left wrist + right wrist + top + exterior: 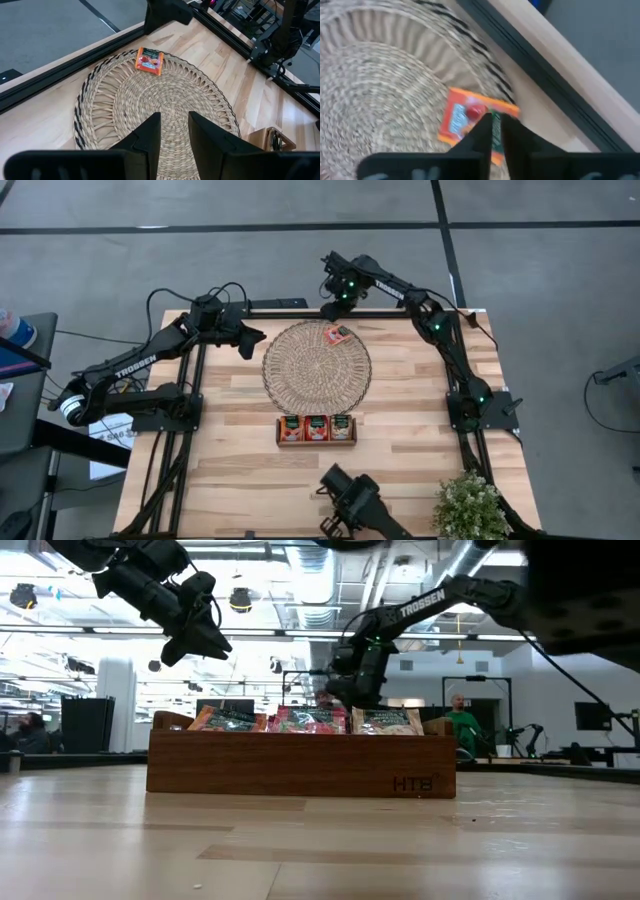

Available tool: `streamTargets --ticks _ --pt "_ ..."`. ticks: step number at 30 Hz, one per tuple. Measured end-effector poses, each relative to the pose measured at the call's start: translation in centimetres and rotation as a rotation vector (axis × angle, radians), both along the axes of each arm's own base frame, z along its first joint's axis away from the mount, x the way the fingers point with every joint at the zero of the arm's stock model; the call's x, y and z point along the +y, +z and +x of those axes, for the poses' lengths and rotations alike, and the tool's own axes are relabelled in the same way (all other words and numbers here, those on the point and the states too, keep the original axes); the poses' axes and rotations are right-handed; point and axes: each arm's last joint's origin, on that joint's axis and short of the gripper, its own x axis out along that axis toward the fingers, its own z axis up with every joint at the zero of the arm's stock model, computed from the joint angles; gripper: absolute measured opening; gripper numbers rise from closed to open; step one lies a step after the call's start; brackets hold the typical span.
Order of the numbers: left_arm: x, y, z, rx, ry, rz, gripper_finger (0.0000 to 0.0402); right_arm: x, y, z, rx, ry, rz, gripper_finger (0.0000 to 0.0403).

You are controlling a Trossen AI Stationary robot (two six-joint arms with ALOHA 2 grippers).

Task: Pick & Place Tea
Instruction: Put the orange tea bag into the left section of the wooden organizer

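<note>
One red-orange tea sachet (337,333) lies flat on the far right rim of the round woven mat (317,366); it also shows in the left wrist view (150,61). My right gripper (338,308) hangs just above it, pointing steeply down. Its fingers (496,131) stand a narrow gap apart and clear of the sachet (462,122). My left gripper (250,340) waits raised beside the mat's far left edge, open and holding nothing (174,131). Three more tea sachets (316,427) stand upright in the wooden tray (316,442) near the mat.
A potted plant (468,505) stands at the near right corner. A dark camera mount (350,498) sits at the near edge. Black frame rails run along the table's left side (165,460) and far edge (60,70). Bare wood lies around the mat and tray.
</note>
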Motion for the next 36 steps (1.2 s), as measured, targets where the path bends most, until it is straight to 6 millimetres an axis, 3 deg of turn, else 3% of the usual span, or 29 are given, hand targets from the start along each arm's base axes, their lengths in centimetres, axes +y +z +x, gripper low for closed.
streamTargets --ticks 5,11,15,23,36 --pt "0.0 0.0 0.0 0.001 -0.002 0.003 0.0090 -0.8 -0.1 -1.5 0.033 -0.066 0.073 0.0105" --pt "0.0 0.0 0.0 0.001 -0.002 0.004 0.0090 -0.5 -0.2 -1.4 0.046 -0.066 0.084 0.0201" --pt "0.0 0.0 0.0 0.001 -0.002 0.004 0.0090 -0.1 -1.2 -1.2 0.077 -0.082 0.101 0.0237" --pt "0.0 0.0 0.0 0.001 -0.002 0.003 0.0090 -0.1 -2.9 -1.9 0.119 -0.102 0.154 0.0236" --pt "0.0 0.0 0.0 -0.004 -0.015 -0.003 0.0090 -0.7 -2.8 -1.9 0.047 -0.137 0.189 0.0228"
